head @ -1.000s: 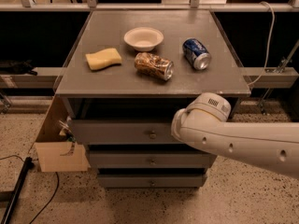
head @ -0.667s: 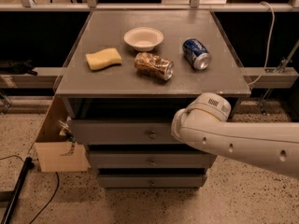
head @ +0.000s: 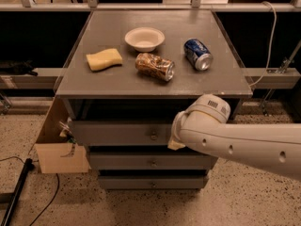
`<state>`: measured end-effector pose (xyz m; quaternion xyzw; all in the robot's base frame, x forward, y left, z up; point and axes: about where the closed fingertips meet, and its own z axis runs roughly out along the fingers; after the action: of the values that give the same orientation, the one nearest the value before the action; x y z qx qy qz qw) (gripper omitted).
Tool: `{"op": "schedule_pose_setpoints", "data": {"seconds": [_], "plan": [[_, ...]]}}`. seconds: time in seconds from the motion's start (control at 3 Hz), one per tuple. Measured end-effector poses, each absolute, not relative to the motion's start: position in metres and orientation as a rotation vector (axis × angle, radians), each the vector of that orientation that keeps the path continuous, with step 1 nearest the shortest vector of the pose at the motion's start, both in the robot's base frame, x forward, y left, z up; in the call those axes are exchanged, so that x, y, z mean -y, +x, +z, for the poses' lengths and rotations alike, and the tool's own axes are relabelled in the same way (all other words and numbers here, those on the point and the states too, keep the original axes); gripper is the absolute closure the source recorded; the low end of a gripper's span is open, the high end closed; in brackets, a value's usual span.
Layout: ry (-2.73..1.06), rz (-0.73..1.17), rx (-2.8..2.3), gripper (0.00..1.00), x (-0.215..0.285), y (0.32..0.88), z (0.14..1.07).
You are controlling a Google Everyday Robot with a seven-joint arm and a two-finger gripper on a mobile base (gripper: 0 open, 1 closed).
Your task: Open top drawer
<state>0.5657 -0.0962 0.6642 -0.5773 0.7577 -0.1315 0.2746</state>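
Observation:
The top drawer [head: 117, 133] is the widest grey front of three, just under the grey tabletop [head: 94, 86], with a dark gap above it. Its small round knob [head: 153, 136] shows at the centre. My white arm [head: 235, 142] reaches in from the right across the drawer's right half. My gripper [head: 175, 138] is at the arm's end, just right of the knob and mostly hidden by the wrist. Two narrower drawers [head: 150, 163] sit below.
On the tabletop lie a yellow sponge [head: 104, 59], a white bowl [head: 144, 38], a brown crumpled can [head: 154, 66] and a blue soda can [head: 197, 54]. A cardboard box [head: 59, 149] stands against the cabinet's left side. A black cable [head: 16, 192] lies on the speckled floor.

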Motion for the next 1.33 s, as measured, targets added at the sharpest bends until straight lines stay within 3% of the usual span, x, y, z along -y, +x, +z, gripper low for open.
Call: {"op": "schedule_pose_setpoints", "data": {"seconds": [0.67, 1.33], "plan": [[-1.552, -0.354, -2.037, 0.0, 0.0962, 0.5657, 0.6643], [-1.552, -0.354, -2.037, 0.33, 0.0962, 0.5657, 0.6643]]}}
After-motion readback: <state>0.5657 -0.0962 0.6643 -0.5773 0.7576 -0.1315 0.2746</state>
